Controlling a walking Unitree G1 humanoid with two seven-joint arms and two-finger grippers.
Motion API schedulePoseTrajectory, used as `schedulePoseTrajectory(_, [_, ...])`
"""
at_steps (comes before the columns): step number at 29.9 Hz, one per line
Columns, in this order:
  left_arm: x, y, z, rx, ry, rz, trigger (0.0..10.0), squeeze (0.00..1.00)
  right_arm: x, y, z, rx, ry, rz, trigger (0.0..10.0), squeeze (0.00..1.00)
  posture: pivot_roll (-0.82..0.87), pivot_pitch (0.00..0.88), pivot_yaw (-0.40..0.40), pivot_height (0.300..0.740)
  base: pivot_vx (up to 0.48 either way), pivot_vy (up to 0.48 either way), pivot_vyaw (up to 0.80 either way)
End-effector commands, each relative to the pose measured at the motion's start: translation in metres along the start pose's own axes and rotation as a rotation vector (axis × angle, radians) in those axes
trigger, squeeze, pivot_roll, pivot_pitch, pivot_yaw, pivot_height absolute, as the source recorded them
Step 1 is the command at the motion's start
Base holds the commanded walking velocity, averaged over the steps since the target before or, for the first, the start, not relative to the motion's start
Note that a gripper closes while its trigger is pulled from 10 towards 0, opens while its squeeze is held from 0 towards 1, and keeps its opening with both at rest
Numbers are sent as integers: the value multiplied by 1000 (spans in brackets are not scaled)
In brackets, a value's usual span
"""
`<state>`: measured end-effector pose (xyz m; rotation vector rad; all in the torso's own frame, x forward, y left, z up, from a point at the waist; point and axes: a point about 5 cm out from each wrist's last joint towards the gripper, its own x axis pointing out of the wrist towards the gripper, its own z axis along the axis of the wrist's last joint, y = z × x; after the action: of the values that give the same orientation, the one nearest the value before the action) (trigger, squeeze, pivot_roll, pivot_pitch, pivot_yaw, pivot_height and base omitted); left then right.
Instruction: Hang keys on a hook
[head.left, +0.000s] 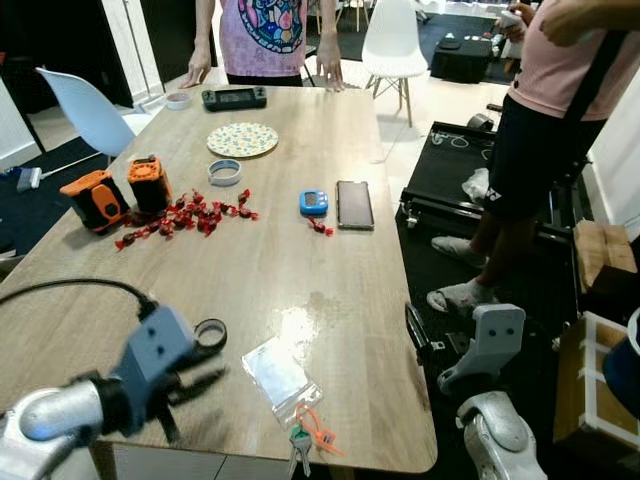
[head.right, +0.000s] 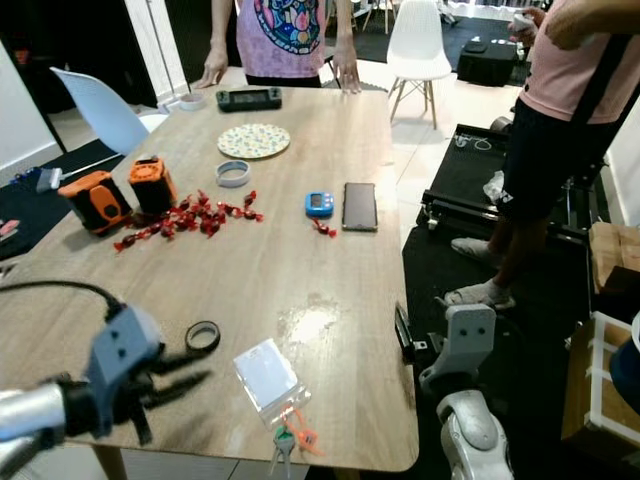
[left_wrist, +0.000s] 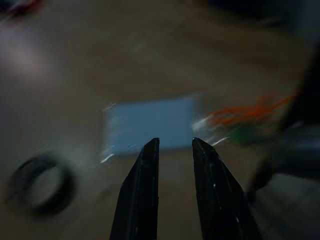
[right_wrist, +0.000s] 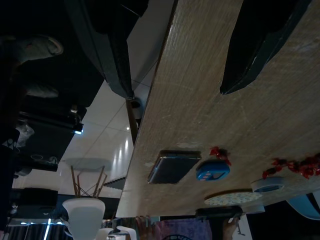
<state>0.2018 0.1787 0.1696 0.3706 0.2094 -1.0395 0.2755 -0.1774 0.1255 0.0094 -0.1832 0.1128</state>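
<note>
Left eye view showed the keys (head.left: 301, 441) lying at the near edge of the wooden bench (head.left: 300, 270), just beside a clear card holder (head.left: 279, 375), while the left gripper (head.left: 205, 368) hovered near a black tape ring (head.left: 210, 331) with its fingers a narrow gap apart. Left wrist view, blurred, showed that gripper (left_wrist: 174, 143) aimed at the card holder (left_wrist: 147, 123). Right wrist view showed the right gripper (right_wrist: 176, 92) spread wide at the bench edge, a phone (right_wrist: 172, 167) well beyond.
</note>
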Motion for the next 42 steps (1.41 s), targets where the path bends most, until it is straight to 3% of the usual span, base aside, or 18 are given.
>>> schedulePoseTrajectory(1, [9,-12,0,-12,8,-73,10000,0,-3,-8,-5,-4,29,-23,10000,0,92,148,19,740,0,0,0])
schedulePoseTrajectory(4, [25,-18,3,6,1,-99,10000,0,-3,-9,-6,-7,31,-25,10000,0,91,147,19,740,0,0,0])
schedulePoseTrajectory(6, [43,-21,7,67,3,-113,10000,0,-4,-8,-6,-8,33,-23,10000,0,86,146,20,740,0,0,0])
schedulePoseTrajectory(12, [56,-21,8,78,3,-111,10000,0,-4,-8,-6,-11,32,-25,10000,0,75,147,25,740,0,0,0])
schedulePoseTrajectory(20, [60,-17,-13,49,67,-93,10000,0,-5,-10,-5,-14,32,-29,10000,0,67,152,22,740,0,0,0])
schedulePoseTrajectory(23, [58,-23,-18,29,76,-125,10000,0,-5,-11,-5,-16,32,-27,10000,0,65,156,16,740,0,0,0])
schedulePoseTrajectory(31, [52,-34,-23,1,77,-173,10000,0,-5,-12,-4,-19,33,-21,10000,0,70,162,5,740,0,0,0])
schedulePoseTrajectory(39, [51,-33,-26,-3,80,-157,9961,0,-4,-9,-3,-16,31,-14,10000,0,73,162,1,740,0,0,0])
schedulePoseTrajectory(41, [51,-31,-27,-6,80,-150,8078,0,-3,-8,-3,-13,29,-11,10000,0,70,162,2,740,0,0,0])
schedulePoseTrajectory(42, [51,-31,-27,-6,80,-150,8078,0,-3,-8,-3,-13,29,-11,10000,0,70,162,2,740,0,0,0])
